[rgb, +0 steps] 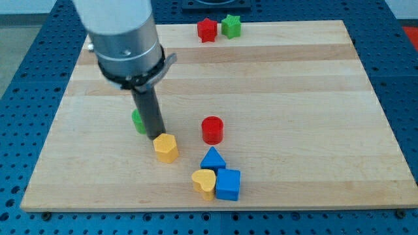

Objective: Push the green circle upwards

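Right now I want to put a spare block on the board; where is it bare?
Free: the wide right side, between the green star above and blue cube below. Also bottom left, below my tip. Crowded: around the yellow hexagon, red cylinder, blue triangle, yellow heart.

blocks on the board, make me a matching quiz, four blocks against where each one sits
Blocks:
1. green circle
2. red cylinder
3. green star
4. blue cube

Places:
A. the view's top edge, beside the red star
B. mid-board, standing alone
C. half hidden behind my tip
D. the view's bottom, touching the yellow heart

Pairs: 1-C, 2-B, 3-A, 4-D
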`<state>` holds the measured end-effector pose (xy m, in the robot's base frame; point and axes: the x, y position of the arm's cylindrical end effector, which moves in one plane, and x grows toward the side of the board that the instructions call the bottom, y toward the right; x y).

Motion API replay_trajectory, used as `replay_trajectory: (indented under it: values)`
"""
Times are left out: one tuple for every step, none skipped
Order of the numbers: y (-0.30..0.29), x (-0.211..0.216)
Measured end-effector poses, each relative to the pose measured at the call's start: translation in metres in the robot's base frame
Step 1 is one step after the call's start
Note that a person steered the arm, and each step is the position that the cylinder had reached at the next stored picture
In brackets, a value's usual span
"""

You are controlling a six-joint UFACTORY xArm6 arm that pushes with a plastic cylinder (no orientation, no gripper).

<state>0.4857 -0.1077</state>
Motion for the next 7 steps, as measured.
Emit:
replay_trajectory:
  values:
    - [-0.035, -0.044]
    - [-0.041, -0.025]
    - [-0.053, 0.012]
    - [-0.075, -0.006]
    - [-0.068, -0.067]
    - [-0.049, -0.119]
    - [-0.050, -0.123]
